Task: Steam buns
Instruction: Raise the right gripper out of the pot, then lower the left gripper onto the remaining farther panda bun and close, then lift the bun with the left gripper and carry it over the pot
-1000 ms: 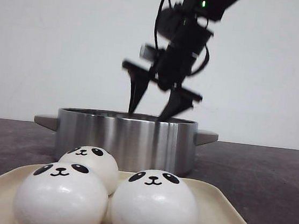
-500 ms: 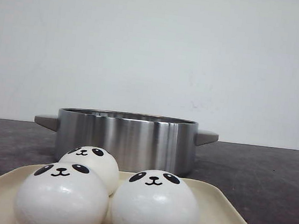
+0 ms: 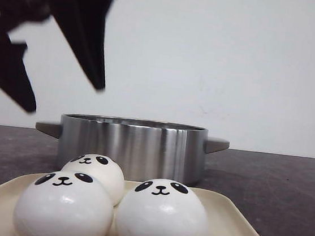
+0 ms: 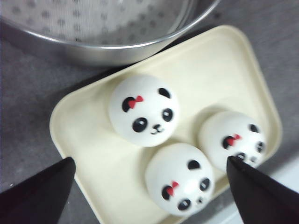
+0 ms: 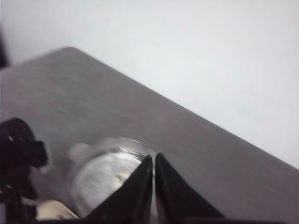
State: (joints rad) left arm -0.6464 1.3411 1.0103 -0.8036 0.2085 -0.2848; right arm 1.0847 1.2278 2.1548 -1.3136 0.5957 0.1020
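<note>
Three panda-faced buns (image 3: 158, 215) are sitting close together on a cream tray (image 3: 236, 229) at the near edge of the dark table (image 3: 276, 177), two in front and one (image 3: 95, 171) behind them. A steel pot (image 3: 134, 146) with side handles is standing just beyond the tray, its perforated floor showing in the left wrist view. The left gripper (image 4: 149, 186) is hanging above the tray with its fingers spread wide, gripping nothing. The right gripper (image 5: 154, 186) is hanging high over the table with its fingers pressed together, holding nothing, the pot blurred below it
</note>
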